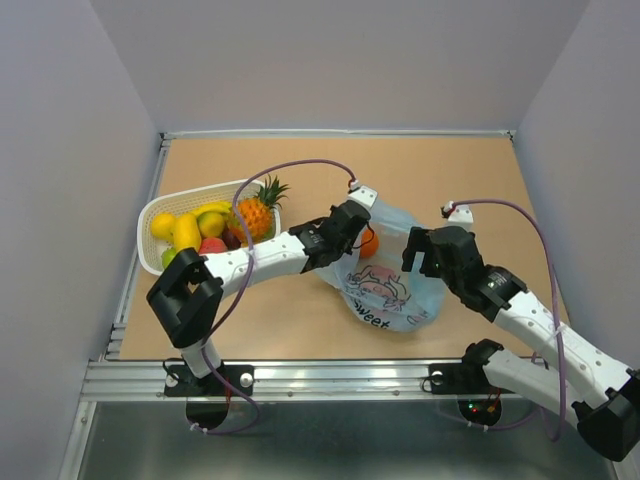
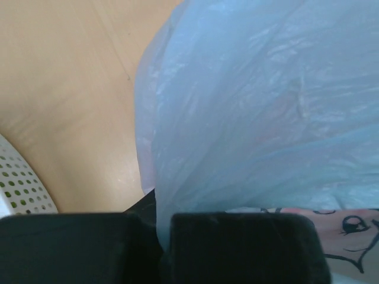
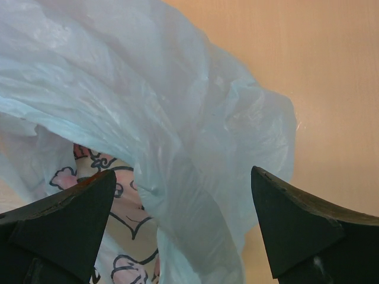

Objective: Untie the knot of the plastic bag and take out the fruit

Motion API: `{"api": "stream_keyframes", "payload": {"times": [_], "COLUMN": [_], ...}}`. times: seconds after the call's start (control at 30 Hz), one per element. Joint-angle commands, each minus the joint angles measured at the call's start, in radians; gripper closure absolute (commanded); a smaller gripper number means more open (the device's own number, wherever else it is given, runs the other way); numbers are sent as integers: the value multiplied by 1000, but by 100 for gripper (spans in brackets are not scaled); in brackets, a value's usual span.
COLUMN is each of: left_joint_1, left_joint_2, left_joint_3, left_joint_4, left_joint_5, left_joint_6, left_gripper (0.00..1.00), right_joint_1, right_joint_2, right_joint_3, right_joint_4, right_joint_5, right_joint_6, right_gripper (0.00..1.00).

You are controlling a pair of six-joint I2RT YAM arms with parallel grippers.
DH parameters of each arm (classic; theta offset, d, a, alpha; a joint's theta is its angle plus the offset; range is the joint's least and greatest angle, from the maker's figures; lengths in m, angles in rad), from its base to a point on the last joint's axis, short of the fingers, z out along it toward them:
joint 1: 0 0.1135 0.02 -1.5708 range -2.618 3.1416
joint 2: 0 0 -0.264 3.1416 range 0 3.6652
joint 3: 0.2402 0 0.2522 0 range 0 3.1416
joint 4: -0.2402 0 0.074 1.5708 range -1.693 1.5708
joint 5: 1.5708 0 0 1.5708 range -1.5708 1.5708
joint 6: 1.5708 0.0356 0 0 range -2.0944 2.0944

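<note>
- Mid-table: plastic bag [image 1: 392,290], orange fruit [image 1: 370,243] at its top edge; slotted white basket [image 1: 141,235] w/ fruit to left.
- L gripper [image 2: 164,220] pinches thin, crinkly blue film.
- R gripper [image 3: 183,174] spread wide, bag film between fingers.

The pale tan, wood-grained flat table [image 1: 470,180] sits in a three-sided booth of plain matte lilac-grey walls: a back wall [image 1: 340,60], a left wall [image 1: 60,180] and a right wall [image 1: 590,140]. A thin silver metal strip [image 1: 330,133] edges the table along the back and the left. At the near edge runs a ribbed aluminium rail [image 1: 330,378], and below it lies a dull grey metal sheet [image 1: 340,440]. The light is soft and even, casting only faint shadows.
</note>
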Motion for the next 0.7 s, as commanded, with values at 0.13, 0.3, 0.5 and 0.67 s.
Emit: {"api": "stream_keyframes", "payload": {"times": [0.13,0.3,0.5,0.67], "left_joint_1": [-109,-143,-143,-126], "left_joint_2": [-84,-131,-144,-99], "left_joint_3": [229,245,154,39], "left_joint_4": [-105,-143,-129,-122], "left_joint_5": [-158,-190,-255,-245], "left_joint_6": [83,63,25,-92], "left_gripper": [100,100,100,100], "right_joint_1": [-5,-5,-5,-5], "right_joint_2": [2,-9,-10,1], "right_joint_3": [-97,-135,-158,-171], "right_joint_4": [71,91,101,103], "right_joint_5": [48,68,85,106], "right_joint_6": [104,135,152,155], "right_gripper": [0,1,10,27]}}
